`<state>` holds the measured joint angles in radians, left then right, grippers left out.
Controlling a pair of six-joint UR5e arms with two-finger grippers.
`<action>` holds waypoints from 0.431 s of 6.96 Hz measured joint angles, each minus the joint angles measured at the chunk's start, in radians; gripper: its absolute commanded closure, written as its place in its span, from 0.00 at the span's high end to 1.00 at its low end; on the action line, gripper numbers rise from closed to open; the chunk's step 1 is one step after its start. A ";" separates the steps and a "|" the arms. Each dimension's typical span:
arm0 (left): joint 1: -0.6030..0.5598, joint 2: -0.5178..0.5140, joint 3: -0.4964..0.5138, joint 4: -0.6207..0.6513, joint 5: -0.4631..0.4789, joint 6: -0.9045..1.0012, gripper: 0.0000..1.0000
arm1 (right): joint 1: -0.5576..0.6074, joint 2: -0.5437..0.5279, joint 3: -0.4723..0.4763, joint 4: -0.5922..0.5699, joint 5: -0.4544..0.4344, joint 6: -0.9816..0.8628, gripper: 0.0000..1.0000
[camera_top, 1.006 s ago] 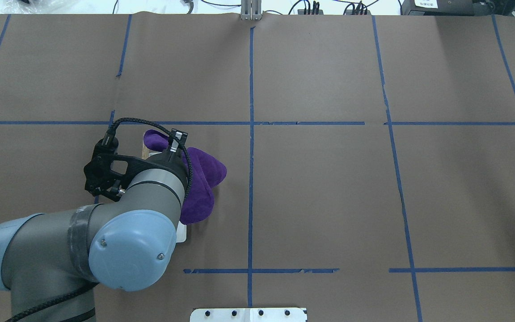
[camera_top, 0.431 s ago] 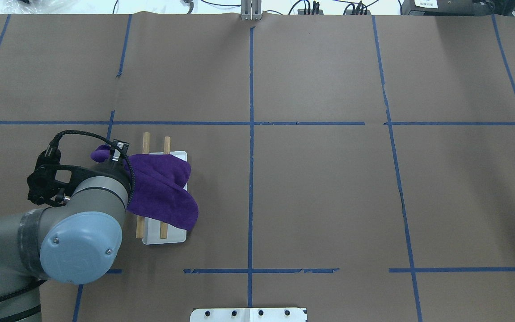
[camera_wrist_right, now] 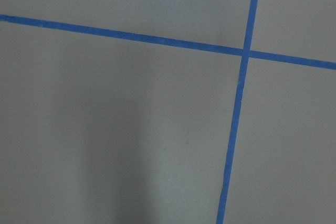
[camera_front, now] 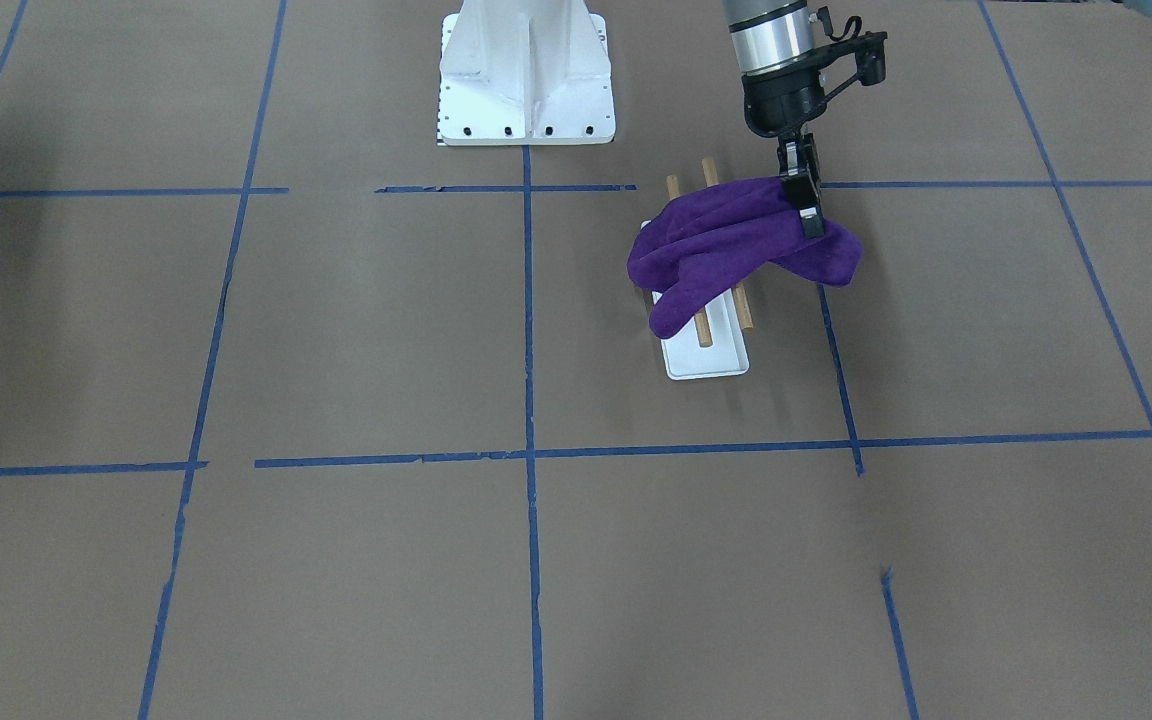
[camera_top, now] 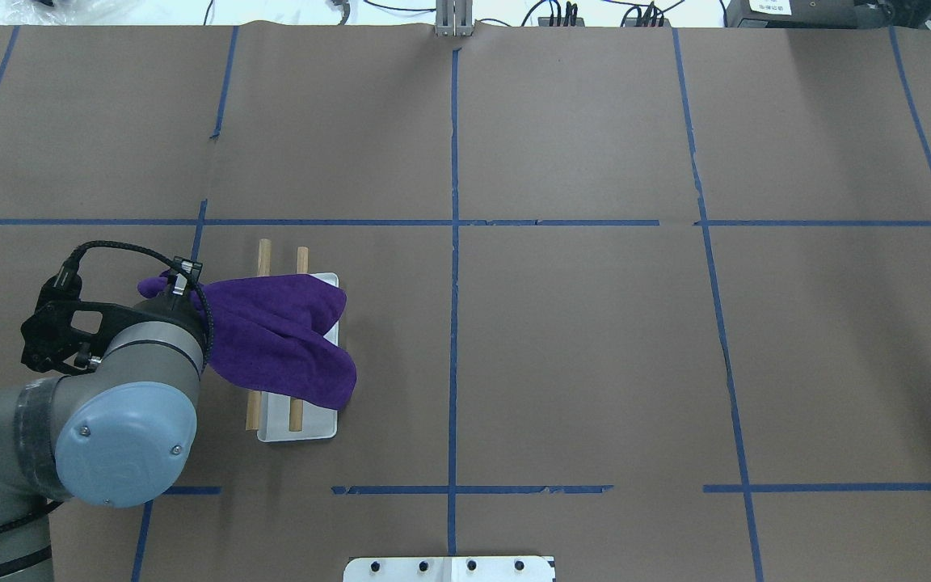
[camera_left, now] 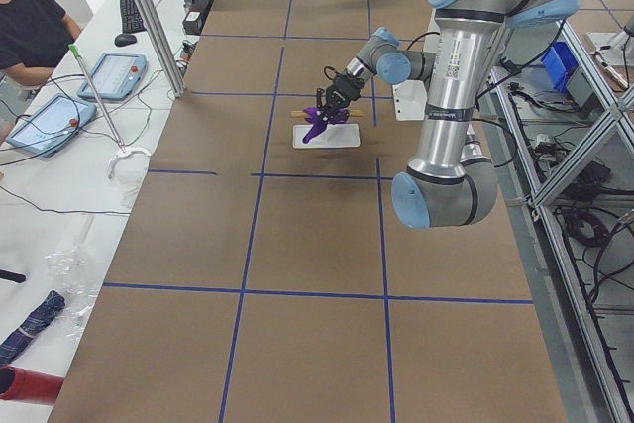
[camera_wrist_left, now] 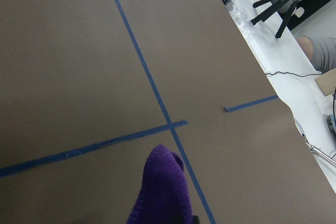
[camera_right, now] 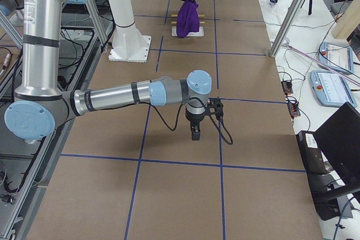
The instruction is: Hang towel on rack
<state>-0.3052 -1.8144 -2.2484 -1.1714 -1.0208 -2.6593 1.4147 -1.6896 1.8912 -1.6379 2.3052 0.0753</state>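
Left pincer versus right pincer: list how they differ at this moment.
The left pincer is clamped on the purple towel; nothing shows in the right pincer. The left pincer hangs beside the rack, with the towel draped across its dowels; the right pincer hangs over the table, well away from the rack. Both are black.

1. Even, diffuse light from above covers the brown paper (camera_top: 579, 364) in the overhead view; what shadows fall are soft.
2. The white surface (camera_top: 150, 10) past the table's far edge is washed out bright.
3. Front-facing view: a faint, soft-edged shadow (camera_front: 31, 230) darkens the paper near the left edge.
4. Left wrist view: the towel (camera_wrist_left: 160, 192) sits blurred at the bottom edge, the blue tape (camera_wrist_left: 152, 85) beyond it crisp.
5. Right wrist view: soft throughout, with a dim band (camera_wrist_right: 121, 182) at lower left.
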 measured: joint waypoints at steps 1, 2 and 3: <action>0.001 0.004 0.007 0.000 -0.008 0.013 1.00 | 0.000 0.000 -0.002 0.003 0.000 0.000 1.00; 0.003 0.004 0.017 0.001 -0.023 0.047 1.00 | 0.000 -0.001 -0.004 0.006 0.003 -0.001 1.00; 0.002 0.004 0.018 0.001 -0.042 0.104 1.00 | 0.000 -0.002 -0.007 0.008 0.003 -0.002 1.00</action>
<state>-0.3035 -1.8103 -2.2300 -1.1706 -1.0628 -2.5554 1.4144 -1.6911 1.8842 -1.6302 2.3080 0.0732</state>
